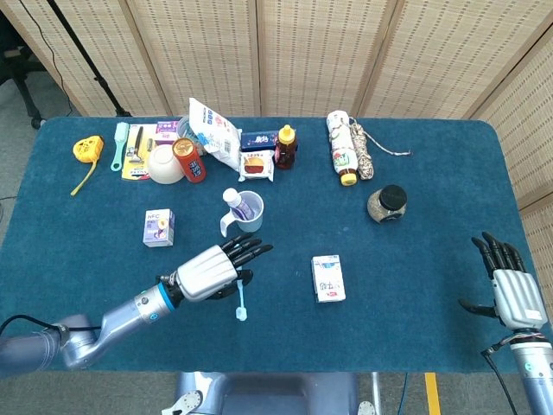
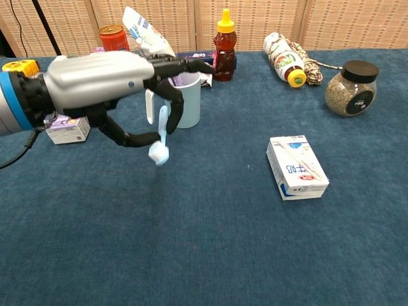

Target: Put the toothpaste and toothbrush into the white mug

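I have the toothpaste (image 1: 233, 201) standing inside the white mug (image 1: 248, 213) already, its cap poking above the rim just above centre-left of the head view, so I judge that half of the job done. The toothbrush (image 2: 160, 136) is in my left hand (image 1: 210, 271), pinched under the curled fingers and lifted clear of the worktop (image 1: 415, 251); in the chest view it hangs head-down in front of the mug, handle pointing up toward the palm. In the head view the brush head shows just below and right of the hand, low in the middle of the frame, with the mug a little above it.

What is left, as I read it: carry the brush over the mug's mouth, tip it so one end goes in beside the toothpaste, and let go. The tube takes part of the opening, so I expect a tight entry.

My right hand (image 1: 510, 285) sits at the lower right edge of the head view, fingers spread, holding nothing, well away from everything
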Available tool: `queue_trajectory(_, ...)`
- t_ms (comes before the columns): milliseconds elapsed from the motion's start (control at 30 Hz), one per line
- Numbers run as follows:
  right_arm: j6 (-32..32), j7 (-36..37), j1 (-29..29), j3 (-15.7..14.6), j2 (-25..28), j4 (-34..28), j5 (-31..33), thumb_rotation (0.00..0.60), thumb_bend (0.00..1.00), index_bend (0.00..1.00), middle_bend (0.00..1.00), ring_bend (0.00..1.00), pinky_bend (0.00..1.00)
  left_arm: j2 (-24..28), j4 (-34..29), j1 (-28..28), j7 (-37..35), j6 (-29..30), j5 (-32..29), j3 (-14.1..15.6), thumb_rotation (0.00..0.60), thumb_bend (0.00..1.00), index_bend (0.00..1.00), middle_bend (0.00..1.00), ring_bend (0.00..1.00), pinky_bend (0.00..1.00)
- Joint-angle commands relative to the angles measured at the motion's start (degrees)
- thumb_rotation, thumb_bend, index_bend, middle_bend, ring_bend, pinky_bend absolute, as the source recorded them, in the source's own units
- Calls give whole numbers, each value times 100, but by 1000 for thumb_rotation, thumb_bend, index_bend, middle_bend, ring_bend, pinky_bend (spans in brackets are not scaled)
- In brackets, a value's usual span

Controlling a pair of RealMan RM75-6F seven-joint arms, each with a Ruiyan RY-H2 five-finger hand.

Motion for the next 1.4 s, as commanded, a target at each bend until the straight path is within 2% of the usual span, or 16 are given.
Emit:
queue_trajectory(33,-7,-21,4,-7,-10,-5,-4,600,0,0,0,0,0,527,-742,-42,-768,64,-526,-517,600,405,638,0,0,8)
queue_trajectory(167,-28,-49,14,-17,-23,-5,-6,600,0,0,0,0,0,692,-1010,-108,-1230,-101,-915,-812,600,404,639,0,0,0)
queue_trajectory(367,-71,-109,35,-37,-50,-6,-12,600,0,0,0,0,0,794,-1164,-413,-2038,-940,-1864,-1321,600,404,655,0,0,0)
queue_trajectory(533,-104,-131,46,-29,-63,9,30,600,0,0,0,0,0,704,-951,-742,-2665,-1717,-2568,-1755,600,404,660,0,0,0)
queue_trajectory(733,-168,-110,67,-11,-78,62,98,600,0,0,0,0,0,658,-634,-938,-2898,-2260,-3110,-2069,600,405,664,0,0,0)
queue_trajectory(967,-216,-99,87,-8,-94,96,125,600,0,0,0,0,0,565,-343,-1077,-3098,-2793,-3567,-2266,600,405,664,0,0,0)
queue_trajectory(1133,-219,-130,89,-12,-103,87,131,600,0,0,0,0,0,580,-91,-1309,-3143,-3548,-3842,-2334,600,404,664,0,0,0)
queue_trajectory(1400,-260,-105,98,-1,-105,115,175,600,0,0,0,0,0,618,36,-1277,-2996,-3716,-4017,-2396,600,404,664,0,0,0)
